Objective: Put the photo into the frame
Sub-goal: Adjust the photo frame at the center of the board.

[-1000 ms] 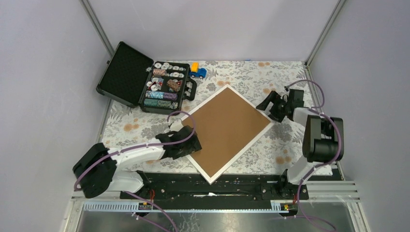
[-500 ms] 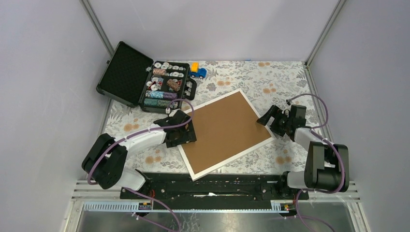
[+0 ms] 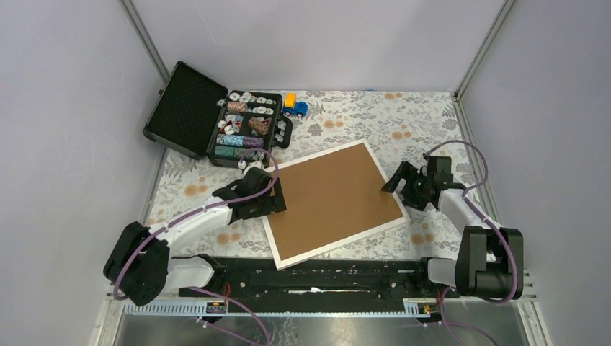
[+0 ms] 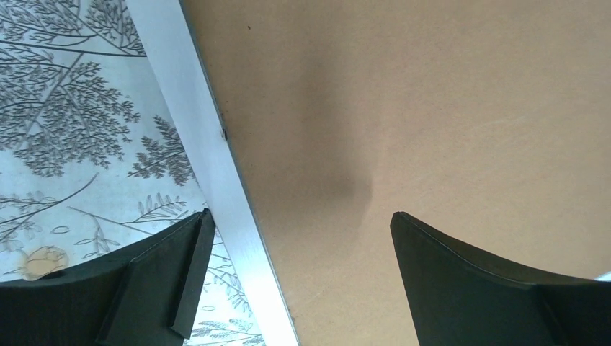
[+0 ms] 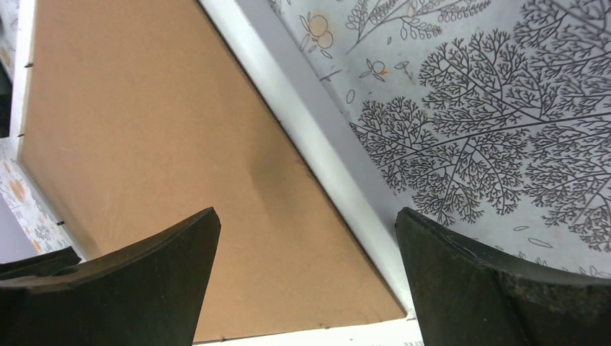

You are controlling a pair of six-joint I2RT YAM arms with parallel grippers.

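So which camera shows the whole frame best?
The top view: the frame lies there almost whole, brown back up, white edge around it. Each wrist view shows only part of its back and some white edge.

Two arms; left arm (image 3: 193, 225) stretched low from its near-left base toward the middle; left gripper (image 3: 272, 193) jaws wide apart (fingers pointing right); right arm (image 3: 458, 207) folded, reaching left; right gripper (image 3: 396, 182) equally wide.

This looks like a lab test cell. Grey panels (image 3: 65, 108) on aluminium posts (image 3: 147, 40) box in a floral-clothed table (image 3: 346, 115), with a black rail (image 3: 310, 277) along its near edge.
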